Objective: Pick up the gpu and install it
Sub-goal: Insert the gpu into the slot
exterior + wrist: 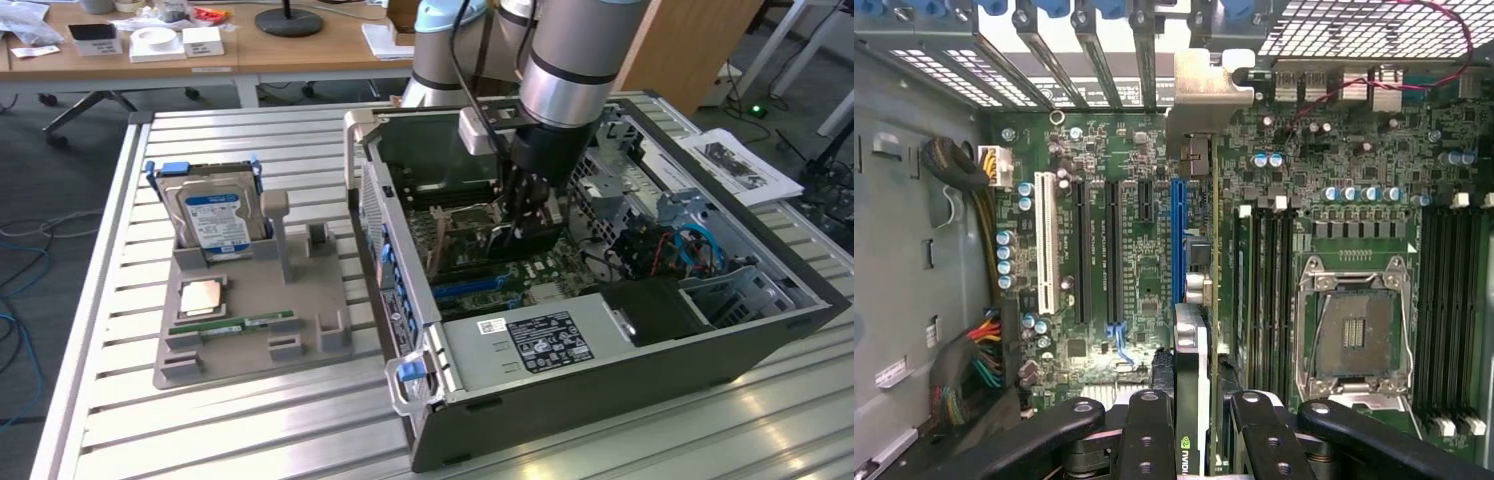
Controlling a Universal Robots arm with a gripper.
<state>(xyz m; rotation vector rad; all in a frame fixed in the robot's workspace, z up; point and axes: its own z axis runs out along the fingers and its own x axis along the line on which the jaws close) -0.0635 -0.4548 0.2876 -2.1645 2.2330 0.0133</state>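
Fingers (1149, 430) of my hand (1199, 425) sit closest in the wrist view, partly closed and pinching the gpu (1191, 350) edge-on between them. Its length runs away over the board (1134, 290) to the bracket (1204, 88), which is up by the rear slats (1144, 60). The card's line lies just beside the blue slot (1177, 230), not plainly on it. Whether it touches the board I cannot tell.

From the exterior view, my hand (531, 210) is deep inside the case (587, 350), with the gpu (537, 240) a dark slab under it. The case stands on the table (267, 430).

Misalignment is the risk, I judge: pressing while the edge sits off the slot could scrape nearby parts or bend the card. The bracket could also snag on the slats and twist the gpu in my grip.
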